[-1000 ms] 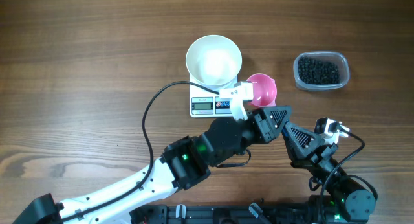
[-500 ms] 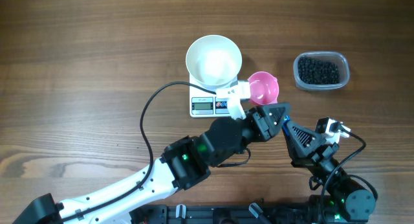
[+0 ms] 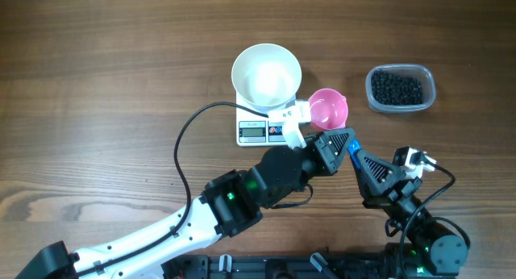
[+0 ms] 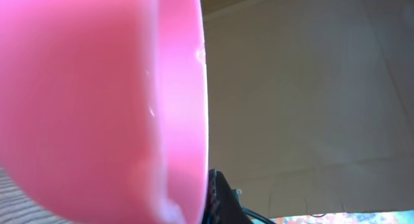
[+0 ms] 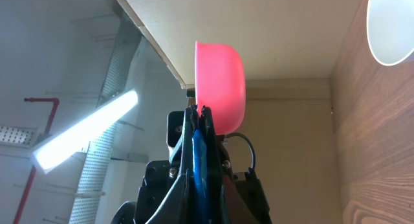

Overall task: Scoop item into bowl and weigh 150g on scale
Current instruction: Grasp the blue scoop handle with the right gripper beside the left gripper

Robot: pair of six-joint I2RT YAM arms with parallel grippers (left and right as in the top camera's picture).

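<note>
Brown wood-grain tabletop carries all the objects; both arms reach in from the near edge.

Scale: flat and white, about midway between the left and right edges. Its display strip faces the near edge.

Bowl: white, round, upright. It rests on the far part of the scale and overhangs it on the far side. The right wrist view shows part of its rim.

Item: dark round pieces piled inside a clear tub, which stands toward the right edge, well apart from the bowl.

Pink scoop: just beside the bowl on its right, between bowl and tub. The left arm's white camera mount lies over the right end of the scale. The scoop fills the left wrist view and shows side-on in the right wrist view.

Left hand: fingers pressed together at the near rim of the scoop. Whether the rim is pinched between them cannot be told.

Right hand: fingers pressed together, something blue between them, as its own camera shows. Its tip points at the left hand and sits just beside it.

Black cable: loops from the left arm toward the scale.
</note>
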